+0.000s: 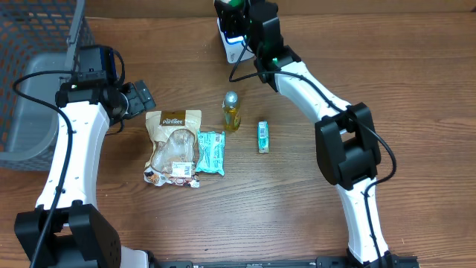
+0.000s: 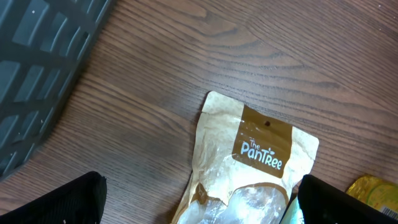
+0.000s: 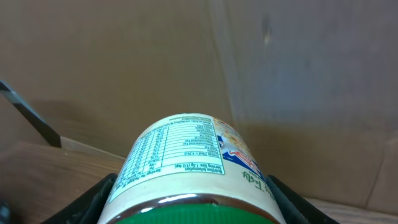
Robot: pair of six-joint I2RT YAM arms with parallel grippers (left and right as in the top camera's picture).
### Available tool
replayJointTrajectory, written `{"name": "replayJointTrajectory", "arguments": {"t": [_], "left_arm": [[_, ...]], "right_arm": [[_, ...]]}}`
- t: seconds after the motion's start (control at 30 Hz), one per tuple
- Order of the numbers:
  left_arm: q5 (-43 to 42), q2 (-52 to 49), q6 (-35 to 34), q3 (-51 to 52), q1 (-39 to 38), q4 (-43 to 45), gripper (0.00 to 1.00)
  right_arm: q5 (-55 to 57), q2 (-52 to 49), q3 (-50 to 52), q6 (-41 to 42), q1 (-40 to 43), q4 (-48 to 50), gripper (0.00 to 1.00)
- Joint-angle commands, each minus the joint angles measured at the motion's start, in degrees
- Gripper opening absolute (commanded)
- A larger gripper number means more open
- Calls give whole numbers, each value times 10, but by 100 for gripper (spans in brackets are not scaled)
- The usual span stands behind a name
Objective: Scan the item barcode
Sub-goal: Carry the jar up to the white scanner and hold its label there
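My right gripper (image 3: 189,205) is shut on the item, a white-labelled jar (image 3: 186,149) with a green lid, one finger on each side just below the lid. The jar's nutrition panel faces the right wrist camera and I see no barcode on it. In the overhead view this gripper (image 1: 236,26) is at the table's far edge, top middle. My left gripper (image 1: 141,97) hangs open and empty at the left. In the left wrist view, a tan Pantree pouch (image 2: 249,162) shows far below its open fingers.
On the wooden table lie the tan pouch (image 1: 172,145), a teal packet (image 1: 210,152), a small yellow bottle (image 1: 232,112) and a small teal box (image 1: 263,137). A grey mesh basket (image 1: 37,89) stands at the far left. A brown wall rises behind the jar.
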State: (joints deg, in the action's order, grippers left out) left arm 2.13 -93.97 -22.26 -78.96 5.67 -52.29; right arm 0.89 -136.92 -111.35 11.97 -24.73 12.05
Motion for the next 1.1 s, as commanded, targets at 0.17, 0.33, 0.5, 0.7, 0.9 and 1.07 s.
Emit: {"name": "replayJointTrajectory", "arguments": {"t": [0.17,0.33,0.5,0.7,0.9,1.07], "left_arm": [[-3,6,4,-7,-1,0,99],[-3,6,4,-7,-1,0,100],[-3,6,4,-7,-1,0,100],[-3,6,4,-7,-1,0,100],[-3,6,4,-7,-1,0,99],[-3,6,4,-7,-1,0,100]], "right_arm": [[11,-40,-5,-3,1,90,4],[21,-68,-5,-3,2,105,4],[21,-100,-5,-2,2,138,4],[21,-111,-5,-3,5,158,4],[6,-105,-5,0,23,188,4],[-37,-54,-5,0,43,169,4]]}}
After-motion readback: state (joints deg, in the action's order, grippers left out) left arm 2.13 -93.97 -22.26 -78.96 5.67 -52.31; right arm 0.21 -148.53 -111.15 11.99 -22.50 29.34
